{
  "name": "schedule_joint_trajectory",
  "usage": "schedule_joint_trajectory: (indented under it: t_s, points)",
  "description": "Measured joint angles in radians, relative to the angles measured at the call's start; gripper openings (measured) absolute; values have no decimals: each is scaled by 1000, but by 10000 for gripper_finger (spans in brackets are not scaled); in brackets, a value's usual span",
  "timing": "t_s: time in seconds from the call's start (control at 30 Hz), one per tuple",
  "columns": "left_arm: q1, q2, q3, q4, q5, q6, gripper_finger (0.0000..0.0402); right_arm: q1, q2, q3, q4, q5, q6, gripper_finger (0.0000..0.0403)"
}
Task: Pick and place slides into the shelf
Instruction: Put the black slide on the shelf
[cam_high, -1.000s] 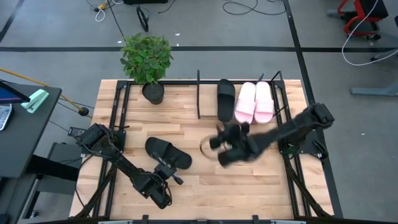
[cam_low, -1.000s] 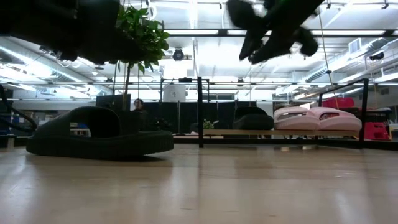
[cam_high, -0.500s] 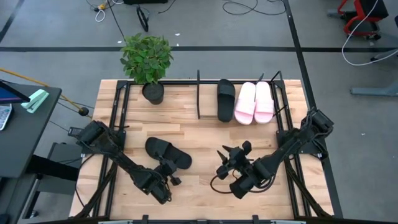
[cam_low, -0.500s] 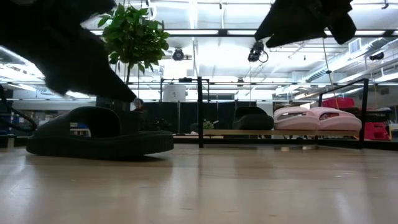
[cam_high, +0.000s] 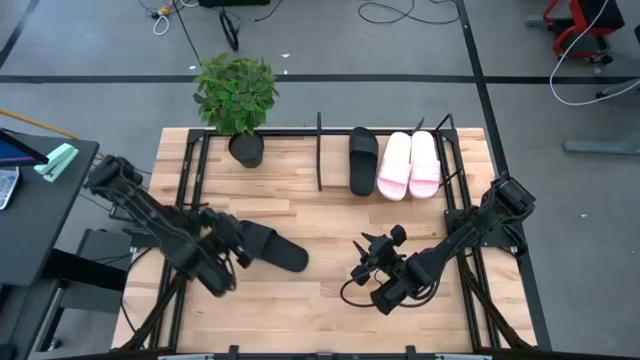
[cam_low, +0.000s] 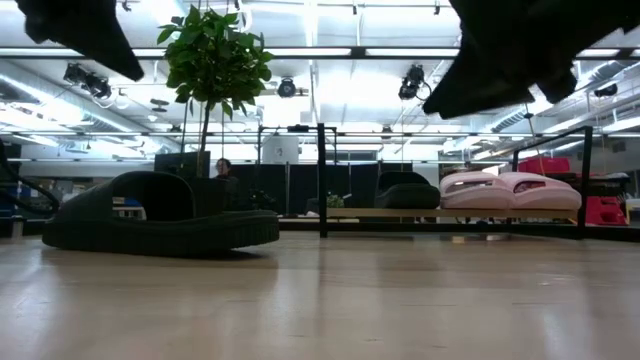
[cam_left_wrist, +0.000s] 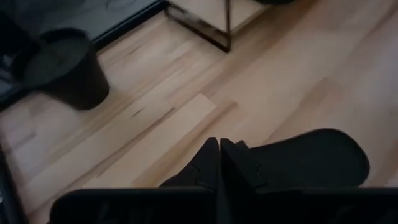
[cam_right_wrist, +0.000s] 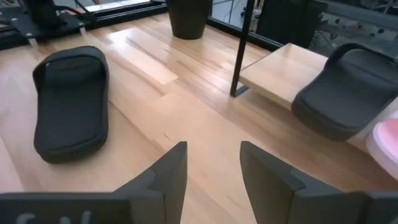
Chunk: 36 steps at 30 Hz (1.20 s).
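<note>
Currently, operator, your loose black slide (cam_high: 272, 247) lies flat on the table (cam_high: 320, 310), on the near side of the shelf (cam_high: 320, 152) and off toward the potted plant's (cam_high: 236, 95) end of it, well apart from the frame. You will find it untouched by either gripper. On the shelf itself you have three slides in a row: one black slide (cam_high: 363, 160) nearest the shelf's middle post, then two pink slides (cam_high: 410, 164) touching each other side by side toward the far end from the plant.

Your left gripper (cam_high: 226, 240) hangs just beside the loose slide, on the side away from the shelf's pink end; its wrist view shows the two fingers (cam_left_wrist: 208, 163) pressed together with nothing between them, the slide's dark sole lying just ahead of the tips.

Your right gripper (cam_high: 375, 252) hovers over bare table on the near side of the shelf, below the three shelved slides and well apart from the loose one. Its fingers (cam_right_wrist: 169, 173) stand parted with a clear gap and grasp nothing
</note>
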Motion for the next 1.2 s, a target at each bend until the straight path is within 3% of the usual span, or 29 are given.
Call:
schedule_joint_trajectory:
  t_s: [0.23,0.47,0.6,0.7,0.83,1.2]
  points:
    - [66,-129,0,-26,87,-41,7,0,0,-61,162,-25,-160,154]
    - [146,-93,-2,-25,148,-41,18,19,0,-83,199,-33,-230,154]
    - [190,-48,-2,62,116,-31,23,26,0,-105,203,-36,-209,153]
    - [232,-11,-2,239,76,91,14,34,0,-115,204,-37,-192,153]
    - [303,31,-2,402,106,274,5,41,0,-125,206,-37,-186,154]
    - [418,51,-2,287,175,325,15,41,0,-127,207,-56,-197,152]
